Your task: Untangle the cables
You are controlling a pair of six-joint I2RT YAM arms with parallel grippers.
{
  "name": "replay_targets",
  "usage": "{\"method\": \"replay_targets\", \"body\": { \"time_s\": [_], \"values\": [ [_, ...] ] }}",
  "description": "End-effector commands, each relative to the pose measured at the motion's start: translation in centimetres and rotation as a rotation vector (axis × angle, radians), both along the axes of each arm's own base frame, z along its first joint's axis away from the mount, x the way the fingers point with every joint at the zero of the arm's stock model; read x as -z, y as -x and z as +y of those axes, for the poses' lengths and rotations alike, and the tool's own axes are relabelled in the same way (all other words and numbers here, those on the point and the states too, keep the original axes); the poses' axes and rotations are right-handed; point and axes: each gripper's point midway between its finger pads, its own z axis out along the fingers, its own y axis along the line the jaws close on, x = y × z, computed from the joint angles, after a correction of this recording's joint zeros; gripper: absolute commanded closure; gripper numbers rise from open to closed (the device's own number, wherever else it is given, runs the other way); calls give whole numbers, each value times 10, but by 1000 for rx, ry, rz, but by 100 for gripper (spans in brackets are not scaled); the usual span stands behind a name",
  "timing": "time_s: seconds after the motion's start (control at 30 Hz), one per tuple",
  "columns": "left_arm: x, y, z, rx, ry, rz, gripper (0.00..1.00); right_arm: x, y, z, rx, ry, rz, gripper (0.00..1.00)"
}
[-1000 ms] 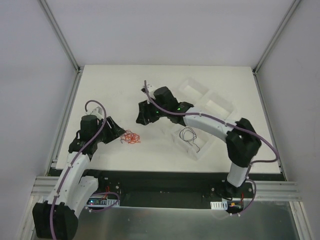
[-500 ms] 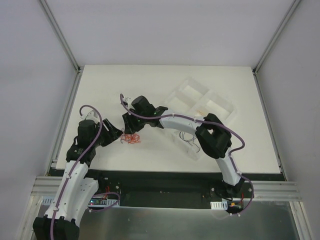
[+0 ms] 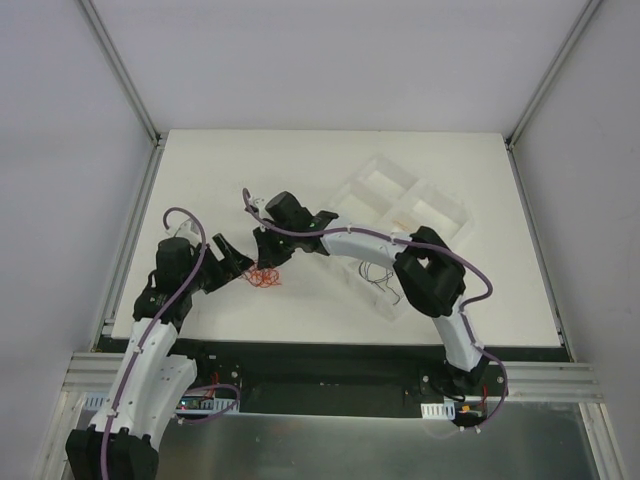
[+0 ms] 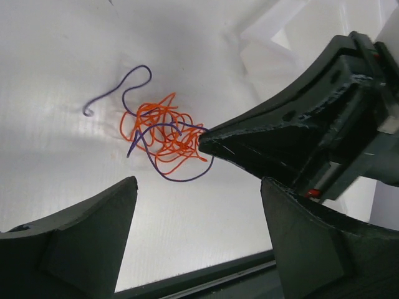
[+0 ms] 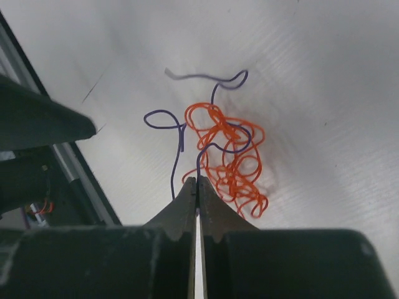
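Near the left-centre of the table, from above: cables bunched in one small orange clump. Left gripper just to its left, right gripper down on its far edge. Clear tray well off to the right, with a dark wire in its near compartment.

Through the left wrist camera: left gripper spread wide and holding nothing, only bare table between its fingers, cables just ahead. Right gripper reaching in from the opposite side, tip touching the clump's edge. One loose purple end trailing away.

Through the right wrist camera: right gripper pinched fully together, apparently on a purple strand running straight into the tips. Orange loops just beyond.

Best handled by lowering the open left fingers over the orange loops and closing there to pin them. Then draw the purple strand away slowly and low, easing off if the whole clump lifts.
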Motion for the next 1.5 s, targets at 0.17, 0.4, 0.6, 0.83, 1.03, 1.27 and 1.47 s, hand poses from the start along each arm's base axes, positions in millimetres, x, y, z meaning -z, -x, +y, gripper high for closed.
{"method": "replay_targets", "body": {
  "time_s": [0.17, 0.4, 0.6, 0.83, 1.03, 1.27, 1.47],
  "values": [
    [13, -5, -34, 155, 139, 98, 18, -122, 28, -12, -1, -298, 76, 100],
    [-3, -16, -41, 170, 179, 54, 4, -149, 44, -14, -26, -362, 111, 100],
    [17, -25, -35, 108, 169, 120, 4, -193, 53, -16, -31, -428, 114, 100],
    [11, -31, -24, 69, 108, 34, 8, -237, 41, -71, 102, -334, -133, 99],
    [17, -28, -23, 93, 96, 68, 7, -294, 63, -129, 108, -427, -270, 100],
    [4, -32, -31, 157, 113, 37, 10, -304, 64, -185, 136, -378, -408, 100],
    [-20, -31, -50, 277, 192, -5, 9, -287, 61, -225, 155, -323, -499, 100]
  ]
}}
